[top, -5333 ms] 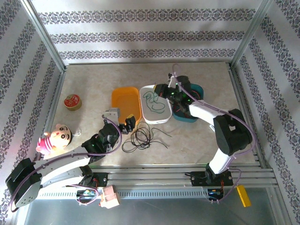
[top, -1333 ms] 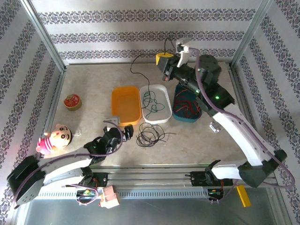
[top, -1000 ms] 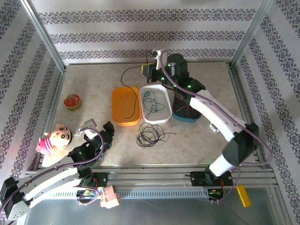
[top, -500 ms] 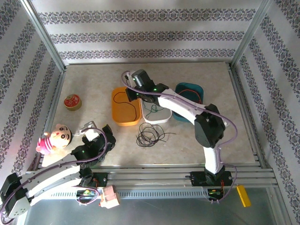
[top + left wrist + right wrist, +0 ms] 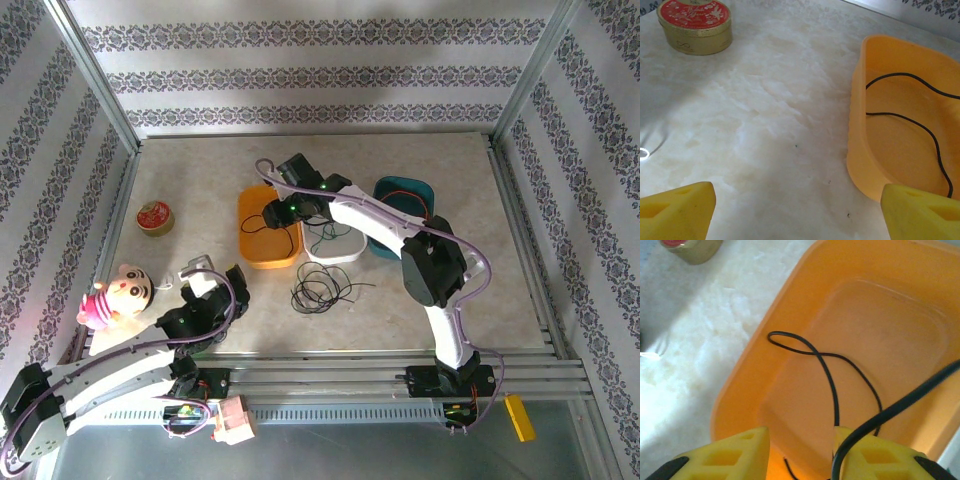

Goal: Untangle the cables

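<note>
Over orange tray (image 5: 250, 250), far-centre: right tool (image 5: 800, 440) jaws spread. Black cable (image 5: 827, 370) lies in tray, one strand crossing a finger, end cut off. Left tool (image 5: 797, 205) wide apart over bare counter (image 5: 765, 125), near-left, w/ room around. Black coil (image 5: 318, 288) just near of white tray (image 5: 340, 258). Arm partly hides teal tray (image 5: 405, 183).
</note>
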Available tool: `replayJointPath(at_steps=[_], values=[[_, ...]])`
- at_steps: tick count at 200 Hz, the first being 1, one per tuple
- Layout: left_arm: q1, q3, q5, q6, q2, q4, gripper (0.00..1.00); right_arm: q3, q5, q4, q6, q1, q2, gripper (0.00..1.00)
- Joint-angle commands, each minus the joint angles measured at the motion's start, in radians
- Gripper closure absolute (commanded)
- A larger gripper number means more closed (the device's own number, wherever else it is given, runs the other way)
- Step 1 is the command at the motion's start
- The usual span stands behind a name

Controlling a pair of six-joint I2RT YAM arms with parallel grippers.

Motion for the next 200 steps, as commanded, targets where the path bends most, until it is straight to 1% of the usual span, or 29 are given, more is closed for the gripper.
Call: replayJointPath(at_steps=[1, 22, 45, 70, 97, 121, 139, 160, 181, 200], values=[[-0.007, 0.031, 0.006, 0.053, 0.023, 0.058, 0.14, -0.009, -0.105, 0.003, 0.016, -0.008, -0.076, 0.61], [-0.007, 0.031, 0.018, 0.06, 0.046, 0.078, 0.14, -0.033, -0.109, 0.011, 0.031, -0.009, -0.088, 0.6], [-0.007, 0.031, 0.022, 0.065, 0.06, 0.089, 0.14, -0.036, -0.114, 0.007, 0.025, -0.005, -0.073, 0.62], [-0.007, 0.029, 0.027, 0.077, 0.058, 0.098, 0.14, -0.014, -0.12, -0.006, 0.017, -0.001, -0.029, 0.65], [-0.007, 0.032, 0.032, 0.097, 0.051, 0.095, 0.14, 0.036, -0.155, -0.064, 0.012, 0.003, 0.044, 0.7], [-0.007, 0.034, 0.056, 0.135, 0.051, 0.108, 0.14, 0.036, -0.181, -0.1, -0.001, 0.012, 0.066, 0.71], [-0.007, 0.033, 0.081, 0.175, 0.057, 0.137, 0.14, -0.003, -0.149, -0.099, -0.021, 0.021, 0.036, 0.71], [-0.007, 0.029, 0.125, 0.239, 0.067, 0.2, 0.14, -0.065, -0.091, -0.064, -0.022, 0.02, -0.034, 0.71], [-0.007, 0.028, 0.148, 0.252, 0.069, 0.263, 0.13, -0.107, -0.047, -0.051, -0.021, 0.017, -0.102, 0.7], [0.016, 0.048, 0.233, 0.296, 0.092, 0.355, 0.13, -0.166, -0.036, -0.026, 0.007, -0.004, -0.175, 0.69]])
